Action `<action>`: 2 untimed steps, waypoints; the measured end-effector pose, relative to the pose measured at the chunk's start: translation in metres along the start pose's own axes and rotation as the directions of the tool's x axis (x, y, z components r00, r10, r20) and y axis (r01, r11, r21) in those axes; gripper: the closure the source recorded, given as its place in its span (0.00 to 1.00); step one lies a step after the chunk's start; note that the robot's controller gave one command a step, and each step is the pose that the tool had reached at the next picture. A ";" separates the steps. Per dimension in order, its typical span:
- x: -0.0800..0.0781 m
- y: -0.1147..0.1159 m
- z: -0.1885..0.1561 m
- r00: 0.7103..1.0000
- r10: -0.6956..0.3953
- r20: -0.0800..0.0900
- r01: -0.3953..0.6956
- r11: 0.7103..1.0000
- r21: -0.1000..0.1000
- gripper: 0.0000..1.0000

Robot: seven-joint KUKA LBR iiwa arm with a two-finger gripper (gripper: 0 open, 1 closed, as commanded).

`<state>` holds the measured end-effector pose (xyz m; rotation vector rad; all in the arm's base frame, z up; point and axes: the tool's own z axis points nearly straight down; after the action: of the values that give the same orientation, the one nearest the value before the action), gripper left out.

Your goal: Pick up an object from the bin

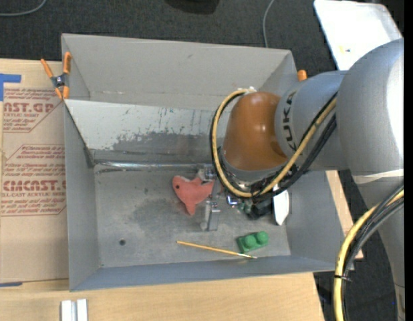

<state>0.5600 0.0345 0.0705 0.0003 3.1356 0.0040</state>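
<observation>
Claw point(210, 202) against flat red piece point(190, 192), mid-bin.

Arm point(367, 105) in from right, low (orange-covered wrist point(255, 131)); fingers point(210, 217) spread.

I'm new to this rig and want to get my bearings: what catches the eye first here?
The arm's orange cover looms over the middle of the bin, with the tool low beside a flat pink piece on the floor. Nearer the front wall lie a small green block and a thin yellow stick.
</observation>
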 end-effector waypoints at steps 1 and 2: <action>-0.018 0.003 0.000 0.994 0.110 0.007 -0.110 0.994 -0.003 1.00; -0.018 0.003 0.000 0.994 0.110 0.007 -0.110 0.994 -0.004 1.00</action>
<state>0.5781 0.0377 0.0705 0.1734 3.1241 0.0096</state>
